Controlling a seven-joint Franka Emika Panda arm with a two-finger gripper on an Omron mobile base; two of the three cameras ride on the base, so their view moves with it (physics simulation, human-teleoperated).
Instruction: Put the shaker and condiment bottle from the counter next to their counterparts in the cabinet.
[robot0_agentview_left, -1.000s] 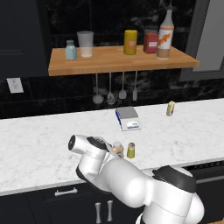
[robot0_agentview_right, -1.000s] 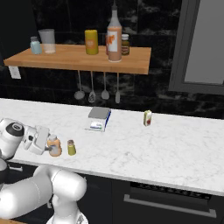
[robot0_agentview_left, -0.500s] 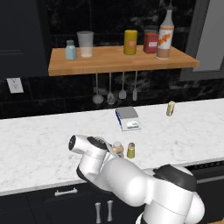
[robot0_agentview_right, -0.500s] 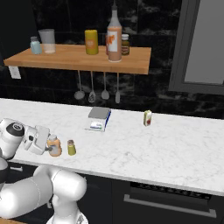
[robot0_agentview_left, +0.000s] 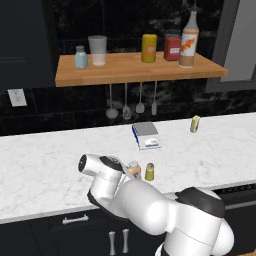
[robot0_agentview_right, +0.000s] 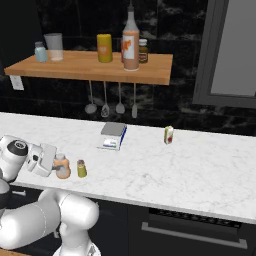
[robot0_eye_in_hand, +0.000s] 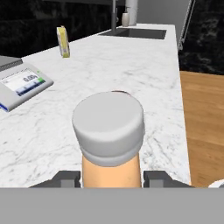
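Condiment bottle, peach-bodied with a pale cap, stands upright on the white marble surface near its front edge, and the end effector sits low around it, one dark fingertip showing on each side of the body. The fingers look close against the bottle, yet whether they actually press on it cannot be told from these views. From the right base view the bottle is just beside the white hand, and the olive-yellow shaker stands a little to its right, apart from it and untouched. The left base view shows the same pair, bottle and shaker, just past the arm's wrist. Farther back on the surface lies a small scale with a blue edge, and well to the right stands a yellow striped little can. Above, the wooden cabinet shelf carries the pale blue shaker at its left end, a clear glass beside it, a yellow canister, a red jar, and the tall white-necked bottle with an orange label toward the right. Utensils hang beneath the shelf against the dark wall.
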